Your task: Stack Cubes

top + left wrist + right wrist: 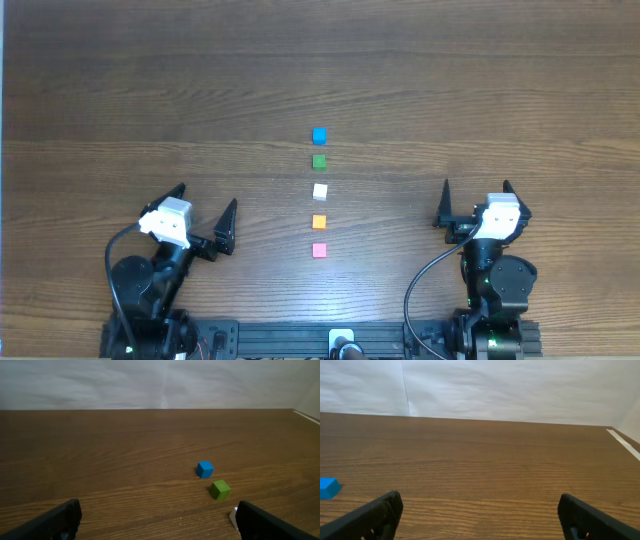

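Black left fingers (228, 226) splayed, right fingers (443, 204) splayed

Both arms sit folded back near their bases, well apart. The left tool (205, 203) has its fingers spread wide, angled toward the far right. The right tool (476, 190), equally spread, points straight away.

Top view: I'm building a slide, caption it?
Five unstacked cubes in a row; left gripper and right gripper open.
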`<control>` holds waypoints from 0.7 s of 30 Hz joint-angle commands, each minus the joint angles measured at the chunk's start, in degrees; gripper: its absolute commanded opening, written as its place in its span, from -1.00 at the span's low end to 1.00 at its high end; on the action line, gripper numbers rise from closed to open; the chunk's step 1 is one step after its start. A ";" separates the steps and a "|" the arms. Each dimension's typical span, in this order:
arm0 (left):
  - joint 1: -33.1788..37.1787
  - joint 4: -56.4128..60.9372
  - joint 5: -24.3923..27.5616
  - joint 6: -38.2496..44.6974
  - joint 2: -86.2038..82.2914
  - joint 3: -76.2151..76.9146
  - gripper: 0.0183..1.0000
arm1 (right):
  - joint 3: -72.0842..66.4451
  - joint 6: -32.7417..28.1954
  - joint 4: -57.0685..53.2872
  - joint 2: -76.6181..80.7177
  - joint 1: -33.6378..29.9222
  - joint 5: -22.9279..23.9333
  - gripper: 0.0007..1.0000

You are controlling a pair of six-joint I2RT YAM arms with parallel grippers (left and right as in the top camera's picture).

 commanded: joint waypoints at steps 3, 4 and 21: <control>0.26 -0.02 -0.42 -0.61 -0.20 -0.33 1.00 | -0.28 0.20 -0.09 -0.52 -0.37 0.57 0.98; 0.26 -0.02 -0.42 -0.61 -0.20 -0.33 1.00 | -0.28 0.20 -0.09 -0.52 -0.37 0.57 0.98; -0.83 -0.11 7.45 -9.88 1.84 4.59 1.00 | -0.28 0.20 -0.09 -0.52 -0.37 0.57 0.99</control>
